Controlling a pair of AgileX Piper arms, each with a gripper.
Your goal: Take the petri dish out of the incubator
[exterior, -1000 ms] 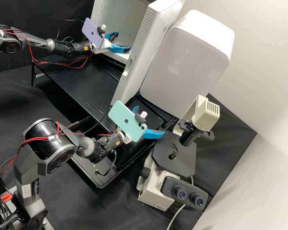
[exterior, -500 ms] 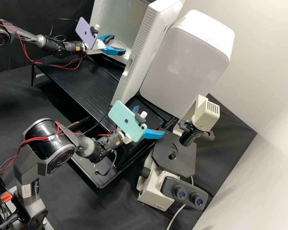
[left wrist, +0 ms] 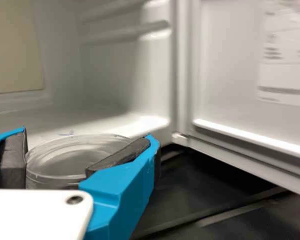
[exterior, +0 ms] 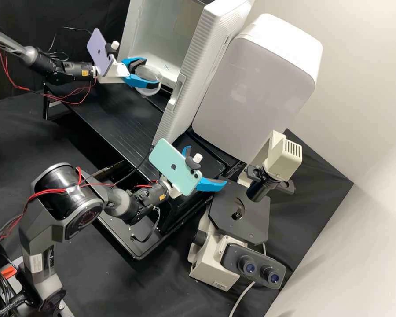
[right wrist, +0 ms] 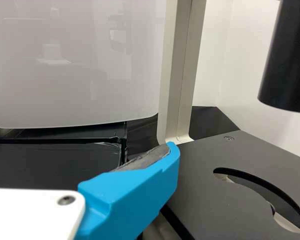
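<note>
I read the petri dish (left wrist: 65, 162) as clear glossy plastic, the fingers (left wrist: 122, 187) of the left gripper (left wrist: 75, 149) as matt blue plastic with grey pads (left wrist: 117, 156), and the incubator (left wrist: 115, 65) as smooth white plastic.

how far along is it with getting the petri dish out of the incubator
Done: the incubator door stands open and the left gripper is shut on the petri dish. In hand: the dish hangs at the chamber's mouth, over the black bench, seemingly just outside. Left: carrying it clear and setting it down. The right gripper sits open by the microscope stage.
</note>
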